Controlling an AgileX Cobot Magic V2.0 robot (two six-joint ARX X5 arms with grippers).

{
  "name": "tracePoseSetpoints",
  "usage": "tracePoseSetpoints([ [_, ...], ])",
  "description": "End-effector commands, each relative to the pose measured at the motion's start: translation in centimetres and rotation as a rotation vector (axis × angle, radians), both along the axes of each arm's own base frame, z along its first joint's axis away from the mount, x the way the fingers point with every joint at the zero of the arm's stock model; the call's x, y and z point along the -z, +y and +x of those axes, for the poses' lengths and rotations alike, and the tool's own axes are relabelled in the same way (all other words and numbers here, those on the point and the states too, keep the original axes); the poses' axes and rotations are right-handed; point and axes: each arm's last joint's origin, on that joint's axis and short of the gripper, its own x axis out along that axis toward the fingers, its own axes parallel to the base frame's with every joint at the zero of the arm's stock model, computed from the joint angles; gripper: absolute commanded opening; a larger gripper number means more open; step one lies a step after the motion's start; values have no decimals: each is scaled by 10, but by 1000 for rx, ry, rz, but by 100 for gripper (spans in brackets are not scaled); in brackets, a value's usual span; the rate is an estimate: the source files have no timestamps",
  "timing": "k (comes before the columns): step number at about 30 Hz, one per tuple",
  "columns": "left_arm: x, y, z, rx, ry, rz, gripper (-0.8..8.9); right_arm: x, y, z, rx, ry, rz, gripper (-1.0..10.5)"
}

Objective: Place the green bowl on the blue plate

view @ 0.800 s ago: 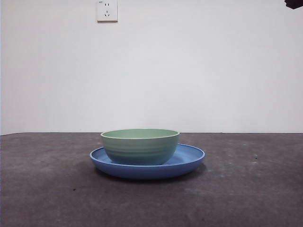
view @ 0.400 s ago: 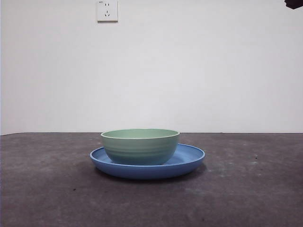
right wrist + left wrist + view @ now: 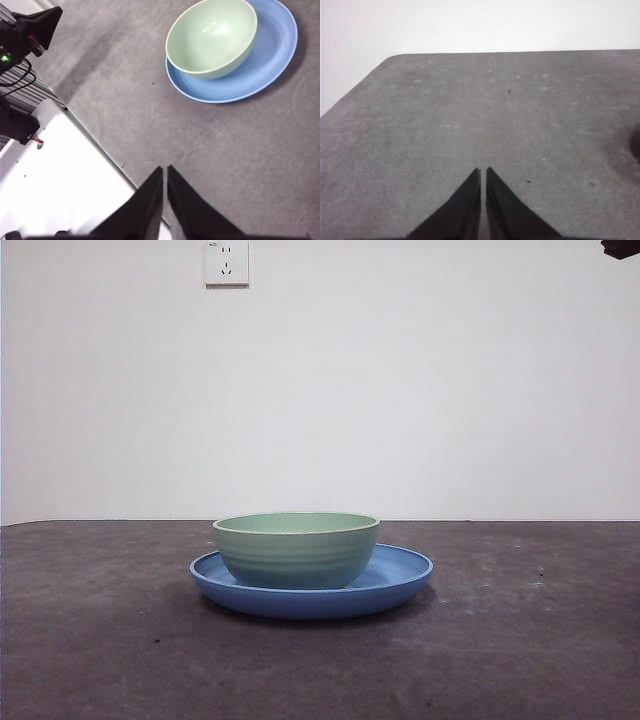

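The green bowl (image 3: 296, 549) stands upright inside the blue plate (image 3: 400, 575) at the middle of the table, a little off-centre toward one side of the plate. From the right wrist view the green bowl (image 3: 212, 37) rests on the blue plate (image 3: 270, 65), well away from my right gripper (image 3: 164, 172), which is shut and empty above the table's edge. My left gripper (image 3: 483, 173) is shut and empty over bare table, with neither dish in its view. A black arm tip (image 3: 620, 248) shows at the front view's top right corner.
The dark grey table (image 3: 100, 640) stretches around the plate. A white wall with a socket (image 3: 227, 262) stands behind. Beside the table's edge are a white base (image 3: 55, 185) and black equipment with cables (image 3: 25, 35).
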Motion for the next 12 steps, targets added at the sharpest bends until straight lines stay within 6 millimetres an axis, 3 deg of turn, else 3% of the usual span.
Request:
tracePoseSetpoints([
  [1,8,0,1,-4,26,-5,19,-5,1,1,-14,-27,6,11],
  [9,8,0,1,-4,26,-5,19,-5,1,1,-14,-27,5,11],
  [12,8,0,1,-4,26,-5,19,-7,-1,2,-26,-109,-32,11],
])
